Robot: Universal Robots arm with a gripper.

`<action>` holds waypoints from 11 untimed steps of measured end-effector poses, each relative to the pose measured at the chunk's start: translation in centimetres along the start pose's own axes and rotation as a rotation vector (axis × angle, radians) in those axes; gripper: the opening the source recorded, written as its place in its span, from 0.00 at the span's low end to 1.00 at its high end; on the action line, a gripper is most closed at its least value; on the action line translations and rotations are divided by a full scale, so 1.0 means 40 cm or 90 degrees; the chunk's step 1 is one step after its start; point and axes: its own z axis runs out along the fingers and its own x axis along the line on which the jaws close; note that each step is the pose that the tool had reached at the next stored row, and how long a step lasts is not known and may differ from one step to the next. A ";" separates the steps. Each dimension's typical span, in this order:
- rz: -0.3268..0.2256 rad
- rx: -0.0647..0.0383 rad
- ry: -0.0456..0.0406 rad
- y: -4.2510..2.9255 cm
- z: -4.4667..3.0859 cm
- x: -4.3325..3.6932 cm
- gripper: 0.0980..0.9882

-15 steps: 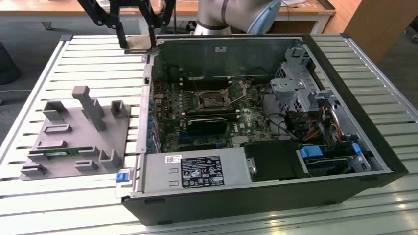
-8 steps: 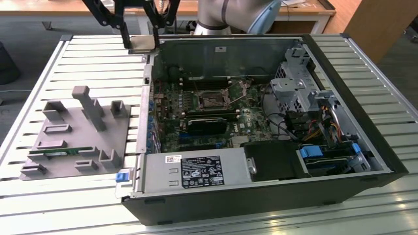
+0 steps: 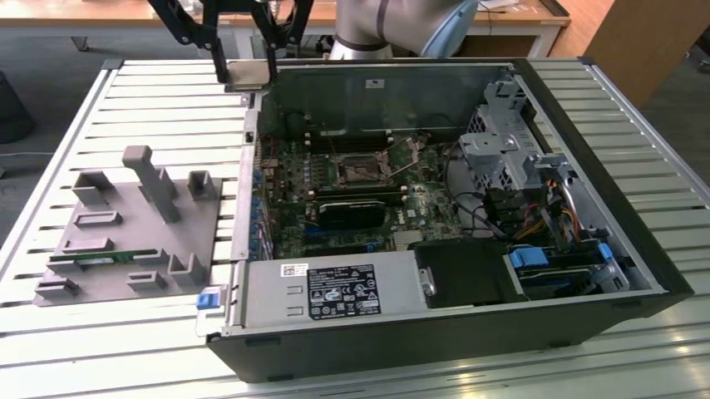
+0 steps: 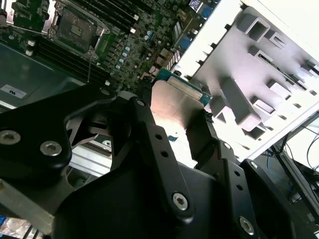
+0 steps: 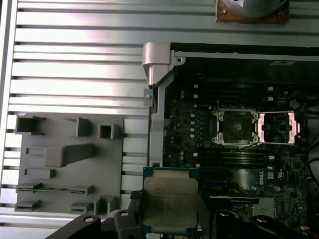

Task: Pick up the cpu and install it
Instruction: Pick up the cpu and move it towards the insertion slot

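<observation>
One slatted metal table (image 3: 166,108) carries everything here. The biggest thing on it is the open computer case (image 3: 444,341), lying on its side. It holds the green motherboard (image 3: 299,208), a grey power supply (image 3: 332,291) at the end nearest the exterior camera, and a metal drive cage (image 3: 494,145) on the exterior view's right. Just beside the case, on the exterior view's left, a grey holder tray (image 3: 205,229) keeps a narrow green memory stick (image 3: 106,259) in one of its slots. On the motherboard, the socket (image 5: 234,127) has its frame swung open. The gripper (image 4: 172,122) is clamped on the cpu (image 4: 172,99), silver top showing. It holds the chip in the air by the case's far corner on the exterior view's left, well apart from the socket.
</observation>
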 end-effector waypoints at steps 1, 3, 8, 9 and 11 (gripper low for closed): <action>0.000 0.000 0.0000 0.000 0.000 -0.002 0.48; 0.000 0.000 0.0000 0.000 0.001 -0.007 0.48; 0.000 0.000 -0.0001 0.000 0.002 -0.016 0.48; 0.000 0.000 0.0000 0.000 0.002 -0.018 0.48; 0.000 0.000 0.0000 0.000 0.002 -0.022 0.48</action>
